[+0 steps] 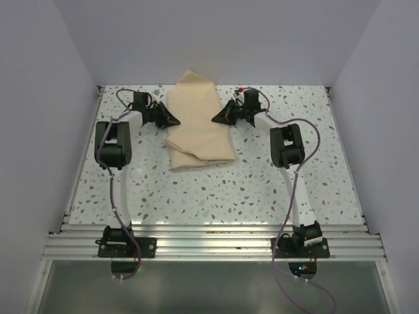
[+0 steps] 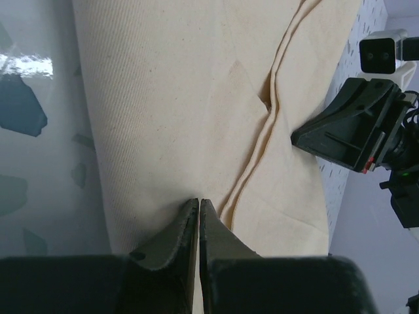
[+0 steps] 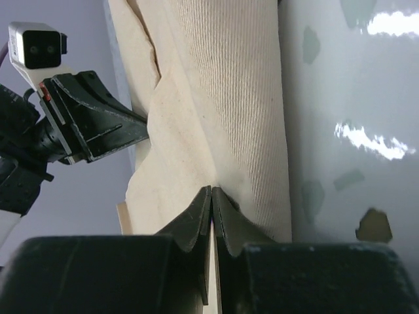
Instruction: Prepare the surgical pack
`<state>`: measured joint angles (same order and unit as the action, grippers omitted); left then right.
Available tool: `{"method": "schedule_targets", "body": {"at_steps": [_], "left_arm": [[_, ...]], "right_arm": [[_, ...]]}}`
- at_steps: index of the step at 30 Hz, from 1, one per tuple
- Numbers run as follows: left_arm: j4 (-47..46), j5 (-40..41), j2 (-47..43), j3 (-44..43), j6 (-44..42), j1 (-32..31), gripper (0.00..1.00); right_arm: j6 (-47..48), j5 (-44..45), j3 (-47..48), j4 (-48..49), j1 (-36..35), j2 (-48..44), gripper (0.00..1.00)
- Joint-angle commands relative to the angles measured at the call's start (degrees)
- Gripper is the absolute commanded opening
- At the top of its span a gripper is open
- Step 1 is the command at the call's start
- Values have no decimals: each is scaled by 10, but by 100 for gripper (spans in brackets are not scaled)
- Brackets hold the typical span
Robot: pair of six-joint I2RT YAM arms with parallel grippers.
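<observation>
Nearest us, the white speckled table (image 1: 216, 196) lies bare between the two arm bases and the cloth, so there's plenty of open room on the near side. Further in, the folded tan-beige fabric sheet (image 1: 196, 127) sits in the middle of the table's far half. Its long axis runs near to far, and its near end is skewed slightly right.

And here are the tools, one on each flank. The left tool (image 1: 174, 122) is pressed together on the sheet's left edge and the right tool (image 1: 215, 119) on its right edge. Each has what looks like a thin layer of cloth pinched in its tips.

By my reading this is the opening step, spreading the wrap flat; no instruments or gauze show in any view. The next move calls for both tools to draw the sheet towards the near side together. Sideways there's room towards each wall. Farthest off, the sheet's far end lies close to the back wall, so there's little slack there.
</observation>
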<state>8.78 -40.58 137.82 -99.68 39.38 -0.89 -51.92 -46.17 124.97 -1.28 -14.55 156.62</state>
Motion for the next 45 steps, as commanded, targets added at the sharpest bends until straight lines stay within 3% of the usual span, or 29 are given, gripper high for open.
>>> {"method": "schedule_targets", "body": {"at_steps": [1,8,14,18,21,28,33,45], "left_arm": [[63,5,4,19,-41,5,8],[91,11,-46,96,-85,5,7],[100,11,-104,168,-112,4,7],[99,11,-139,179,-116,4,7],[69,-2,-137,150,-86,6,7],[9,-10,-31,28,3,8,8],[-22,-12,20,-8,56,8,10],[-103,-9,75,-62,133,45,12]], "right_arm": [[46,13,-68,-68,4,-43,5],[56,16,-253,-39,4,-132,3],[64,2,-349,-32,2,-186,2],[73,-13,-360,-11,2,-223,2],[67,-16,-312,4,3,-213,3],[-62,13,-170,88,1,-107,4],[-75,77,-51,33,3,-24,3],[-152,187,127,31,12,71,10]]}}
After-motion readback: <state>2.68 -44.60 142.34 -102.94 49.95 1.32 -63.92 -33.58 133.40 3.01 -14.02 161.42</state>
